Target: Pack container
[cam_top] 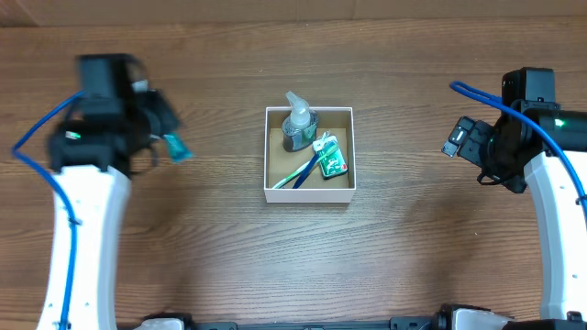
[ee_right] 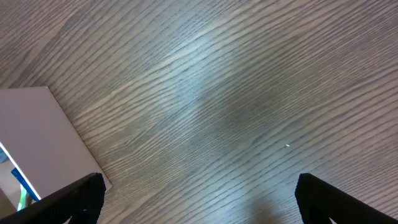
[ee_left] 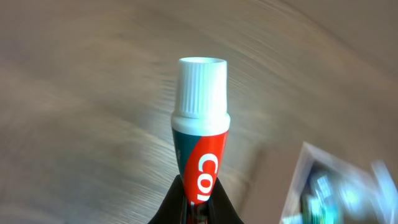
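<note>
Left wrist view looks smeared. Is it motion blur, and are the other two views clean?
Left wrist: table and container smear with motion blur, while the toothpaste tube in the left claw is sharp. Overhead: left arm slightly blurred, container crisp. Right wrist: sharp, with a pale sheen across the wood grain.
</note>
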`<action>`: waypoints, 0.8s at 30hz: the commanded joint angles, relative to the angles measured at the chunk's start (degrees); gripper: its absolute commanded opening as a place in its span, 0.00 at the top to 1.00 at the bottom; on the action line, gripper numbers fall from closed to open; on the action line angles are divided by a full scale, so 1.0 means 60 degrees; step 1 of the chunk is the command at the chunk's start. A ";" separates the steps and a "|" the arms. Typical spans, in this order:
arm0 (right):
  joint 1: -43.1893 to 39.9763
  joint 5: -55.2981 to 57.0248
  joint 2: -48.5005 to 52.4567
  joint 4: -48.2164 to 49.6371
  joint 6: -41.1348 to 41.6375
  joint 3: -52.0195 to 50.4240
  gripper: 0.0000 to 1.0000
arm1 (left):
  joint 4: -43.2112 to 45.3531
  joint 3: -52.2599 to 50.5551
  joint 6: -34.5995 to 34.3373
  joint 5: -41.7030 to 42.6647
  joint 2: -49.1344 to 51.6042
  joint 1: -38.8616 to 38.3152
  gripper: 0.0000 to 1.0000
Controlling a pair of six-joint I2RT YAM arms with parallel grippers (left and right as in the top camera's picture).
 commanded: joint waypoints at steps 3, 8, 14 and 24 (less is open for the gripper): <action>-0.0029 -0.0109 -0.0004 0.0051 -0.0033 0.0011 0.00 | -0.0062 0.0084 0.4481 -0.0357 -0.0018 -0.2790 0.96; -0.0029 -0.0131 -0.0004 0.0058 -0.0033 0.0011 0.00 | 0.0361 0.0080 0.6349 -0.0299 0.0787 -0.4605 0.96; -0.0029 -0.0131 -0.0004 0.0047 -0.0033 0.0011 0.00 | 0.1443 0.0080 0.7537 -0.0302 0.2073 -0.5967 0.96; -0.0029 -0.0135 -0.0004 0.0040 -0.0033 0.0011 0.00 | 0.2157 0.0080 0.7614 -0.0678 0.3963 -0.6346 0.96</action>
